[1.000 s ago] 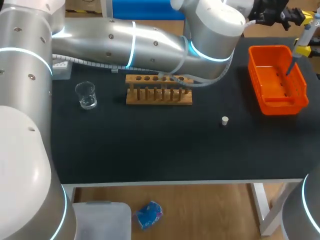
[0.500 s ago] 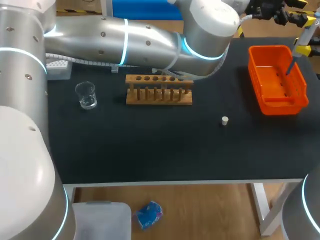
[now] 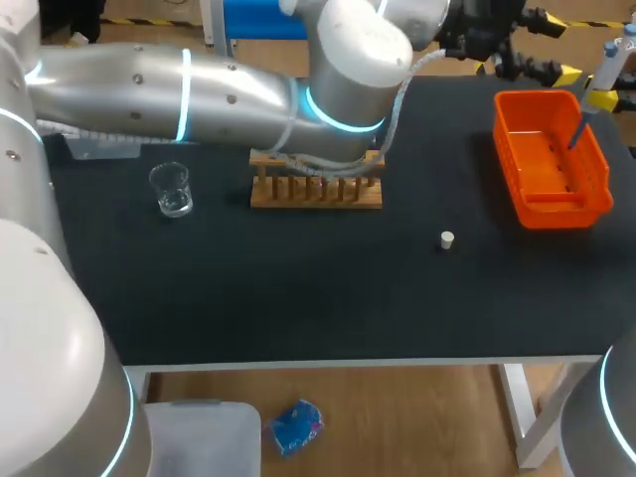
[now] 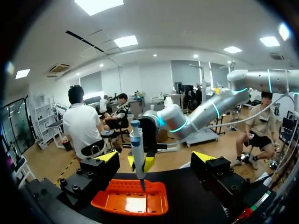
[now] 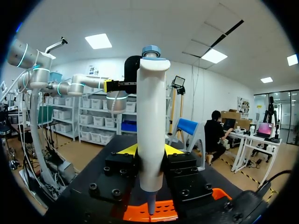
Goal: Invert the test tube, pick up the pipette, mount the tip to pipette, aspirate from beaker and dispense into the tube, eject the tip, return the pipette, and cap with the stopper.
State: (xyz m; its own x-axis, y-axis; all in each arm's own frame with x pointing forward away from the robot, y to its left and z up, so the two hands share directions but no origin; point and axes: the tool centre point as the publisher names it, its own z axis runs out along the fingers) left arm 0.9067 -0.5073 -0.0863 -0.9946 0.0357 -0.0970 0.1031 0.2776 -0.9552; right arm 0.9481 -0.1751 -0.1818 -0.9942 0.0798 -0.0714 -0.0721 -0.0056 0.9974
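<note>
Head view: left tool, spread apart, hangs near basket; right tool clamps pipette over it.

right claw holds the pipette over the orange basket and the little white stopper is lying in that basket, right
Not quite. The head view shows the stopper lying on the black table, apart from the basket. The right claw does hold the pipette over that basket.
</note>
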